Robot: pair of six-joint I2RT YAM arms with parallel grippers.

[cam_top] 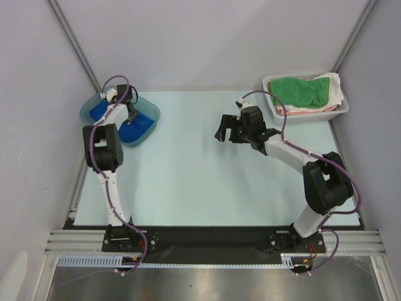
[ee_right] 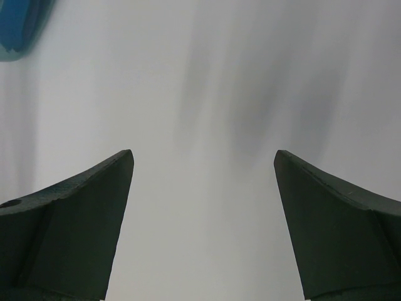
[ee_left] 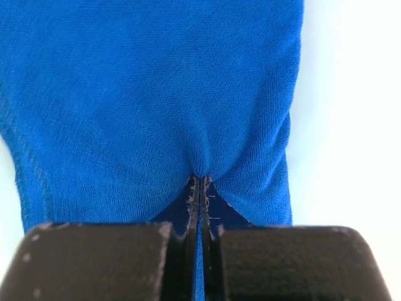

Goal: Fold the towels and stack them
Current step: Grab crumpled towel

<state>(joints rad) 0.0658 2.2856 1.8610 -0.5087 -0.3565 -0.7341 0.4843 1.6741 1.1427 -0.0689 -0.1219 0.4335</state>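
Note:
A royal blue towel lies in a clear blue bin at the far left of the table. My left gripper reaches down into that bin and is shut on a pinch of the blue towel; cloth bunches at the fingertips. A green towel lies on top of the pile in the white basket at the far right. My right gripper hovers open over the middle of the table, with nothing between its fingers. No purple towel is visible.
White and pinkish cloth lies under the green towel in the basket. The blue bin shows at the upper left corner of the right wrist view. Grey walls and metal posts enclose the pale table.

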